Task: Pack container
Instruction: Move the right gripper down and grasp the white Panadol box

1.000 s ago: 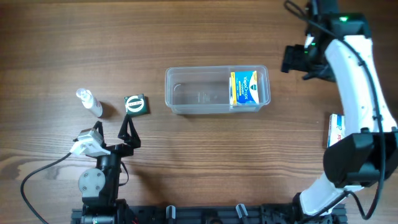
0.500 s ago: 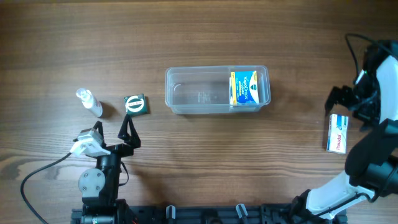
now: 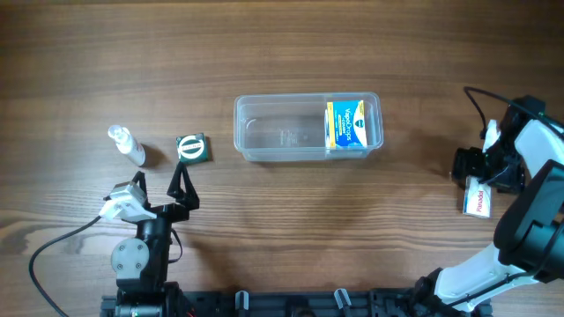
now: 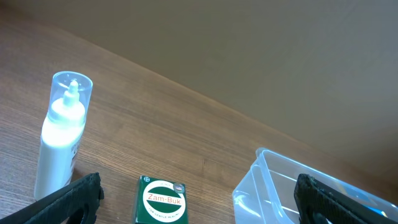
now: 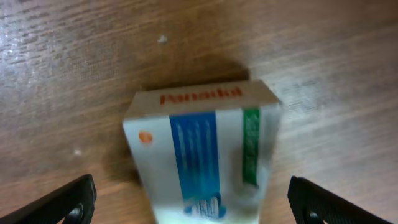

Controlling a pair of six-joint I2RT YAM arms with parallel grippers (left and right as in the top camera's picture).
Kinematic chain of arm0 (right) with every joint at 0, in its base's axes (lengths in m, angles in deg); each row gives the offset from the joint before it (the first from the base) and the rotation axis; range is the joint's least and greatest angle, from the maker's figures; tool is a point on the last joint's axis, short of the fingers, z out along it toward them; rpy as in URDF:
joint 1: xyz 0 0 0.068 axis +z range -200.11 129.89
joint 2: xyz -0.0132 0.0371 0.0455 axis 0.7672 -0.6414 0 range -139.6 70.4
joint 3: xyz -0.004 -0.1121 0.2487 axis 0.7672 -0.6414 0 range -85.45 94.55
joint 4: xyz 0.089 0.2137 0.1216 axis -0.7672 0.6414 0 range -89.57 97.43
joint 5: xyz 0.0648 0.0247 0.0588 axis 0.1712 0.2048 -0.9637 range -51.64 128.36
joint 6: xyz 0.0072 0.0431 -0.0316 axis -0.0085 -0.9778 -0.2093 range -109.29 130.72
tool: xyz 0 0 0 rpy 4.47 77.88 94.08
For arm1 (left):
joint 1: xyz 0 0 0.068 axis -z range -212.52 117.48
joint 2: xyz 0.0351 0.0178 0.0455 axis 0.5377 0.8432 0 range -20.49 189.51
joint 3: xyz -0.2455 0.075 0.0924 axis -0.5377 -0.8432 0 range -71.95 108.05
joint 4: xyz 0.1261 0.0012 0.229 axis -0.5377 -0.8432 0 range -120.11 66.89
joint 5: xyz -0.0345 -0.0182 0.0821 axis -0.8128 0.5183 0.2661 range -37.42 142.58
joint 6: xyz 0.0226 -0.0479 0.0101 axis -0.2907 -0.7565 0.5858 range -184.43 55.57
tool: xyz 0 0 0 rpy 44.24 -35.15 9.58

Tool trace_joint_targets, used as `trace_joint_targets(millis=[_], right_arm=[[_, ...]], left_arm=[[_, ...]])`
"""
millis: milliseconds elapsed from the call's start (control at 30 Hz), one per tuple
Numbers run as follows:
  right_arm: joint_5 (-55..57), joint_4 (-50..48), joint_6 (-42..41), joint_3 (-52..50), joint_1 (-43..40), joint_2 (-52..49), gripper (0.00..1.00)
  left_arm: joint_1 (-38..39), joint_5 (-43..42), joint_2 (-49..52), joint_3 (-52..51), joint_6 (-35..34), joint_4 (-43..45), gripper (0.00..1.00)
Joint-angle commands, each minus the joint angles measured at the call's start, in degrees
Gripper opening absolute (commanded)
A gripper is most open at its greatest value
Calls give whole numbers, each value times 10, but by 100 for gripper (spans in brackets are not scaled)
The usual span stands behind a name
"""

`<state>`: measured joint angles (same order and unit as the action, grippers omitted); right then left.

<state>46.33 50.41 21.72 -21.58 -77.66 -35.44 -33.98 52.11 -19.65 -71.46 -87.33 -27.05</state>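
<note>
The clear plastic container (image 3: 273, 130) lies mid-table with a blue and yellow box (image 3: 348, 124) in its right end. Its corner shows in the left wrist view (image 4: 273, 186). My right gripper (image 3: 474, 173) is open and low over a white Panadol box (image 3: 478, 202) at the right edge. In the right wrist view its fingers (image 5: 196, 205) straddle the box (image 5: 205, 143) without touching it. My left gripper (image 3: 182, 183) is open and empty, just in front of a green Zam-Buk box (image 3: 192, 148). The left wrist view shows that box (image 4: 163, 200) between the fingers (image 4: 199, 202).
A small clear bottle (image 3: 128, 145) with a white body lies left of the green box; in the left wrist view it (image 4: 59, 143) stands at the left. Cables trail at the front left and by the right arm.
My right arm swung from the far right rear toward the front and came down over the Panadol box. The left arm and the other objects have not moved.
</note>
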Motion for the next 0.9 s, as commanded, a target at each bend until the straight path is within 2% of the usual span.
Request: trace_joint_targets(millis=[0,167,233,433,500,700,767,833,867], right_arm=[[-3,-23,40,-31,0,3,100],[-16,-35,33,-43,0,3,99],[-16,-36,23,-43,0,3,92],[-50,-61,35,-43,-3,3,99],[-50,-61,58,-43,-5,3,99],[-85,-62,59,-44,-42,3,99],[-85,-60,59,-44,-46,3,98],[-85,-60,55,-44,-45,3,91],[-85,-60,53,-44,-45,3,82]], left_arm=[[3,-1,-3,-2,-3,-3,100],[3,-1,-3,-2,-3,-3,100],[3,-1,-3,-2,-3,-3,100],[3,-1,-3,-2,-3,-3,100],[3,-1,-3,-2,-3,-3,100],[3,-1,-3,-2,-3,-3,100],[3,-1,-3,-2,-3,-3,100],[3,-1,-3,-2,-3,-3,100],[3,-1,-3,-2,-3,-3,100]])
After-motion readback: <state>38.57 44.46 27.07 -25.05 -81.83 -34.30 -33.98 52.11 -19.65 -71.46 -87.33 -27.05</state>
